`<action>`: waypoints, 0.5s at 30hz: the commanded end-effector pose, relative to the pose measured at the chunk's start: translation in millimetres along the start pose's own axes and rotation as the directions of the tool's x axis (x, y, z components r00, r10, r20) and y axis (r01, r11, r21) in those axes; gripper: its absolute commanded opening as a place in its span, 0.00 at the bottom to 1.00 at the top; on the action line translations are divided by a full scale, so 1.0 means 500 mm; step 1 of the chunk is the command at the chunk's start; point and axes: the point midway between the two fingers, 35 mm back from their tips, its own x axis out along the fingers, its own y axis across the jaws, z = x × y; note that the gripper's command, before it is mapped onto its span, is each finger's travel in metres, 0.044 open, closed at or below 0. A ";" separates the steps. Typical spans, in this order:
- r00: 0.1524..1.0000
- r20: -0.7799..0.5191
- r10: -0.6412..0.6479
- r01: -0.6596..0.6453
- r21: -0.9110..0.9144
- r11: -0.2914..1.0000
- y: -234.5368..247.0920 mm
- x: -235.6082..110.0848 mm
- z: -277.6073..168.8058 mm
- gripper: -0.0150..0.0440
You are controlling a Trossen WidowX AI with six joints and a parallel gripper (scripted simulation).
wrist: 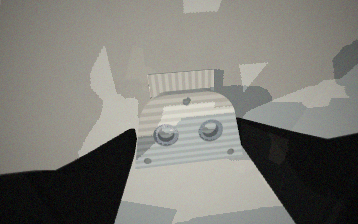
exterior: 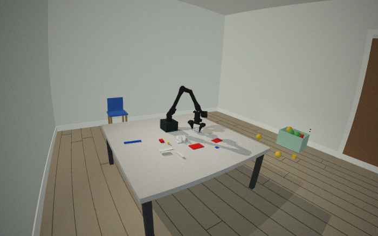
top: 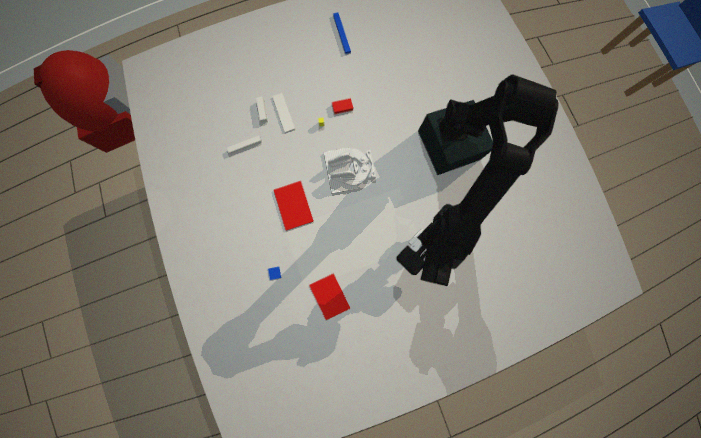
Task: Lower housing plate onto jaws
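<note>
The pale ridged housing plate (wrist: 187,150) (top: 414,242) (exterior: 196,130) has two large round holes and three small ones. A ribbed block shows at its far edge in the wrist view. My gripper (wrist: 185,128) (top: 423,266) (exterior: 196,131) is open, with one finger close beside each side of the plate; whether they touch it is unclear. The plate appears low over or on the table. A white, uneven assembly (top: 350,170) (exterior: 181,138) stands apart, nearer the middle of the table. Its jaws, pins and stubs cannot be told apart.
Two red flat pieces (top: 293,206) (top: 333,304) and a blue square (top: 274,273) lie on the table. A small red block (top: 342,106), a yellow cube (top: 320,122), several white bars (top: 283,113) and a blue bar (top: 341,33) lie beyond the assembly.
</note>
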 end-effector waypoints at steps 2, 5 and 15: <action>1.000 0.000 0.000 0.000 0.000 1.000 0.000 0.000 0.000 0.88; 1.000 0.000 0.000 0.000 0.000 1.000 0.000 0.000 0.000 0.85; 1.000 0.000 0.000 0.000 0.000 1.000 0.000 0.000 0.000 0.85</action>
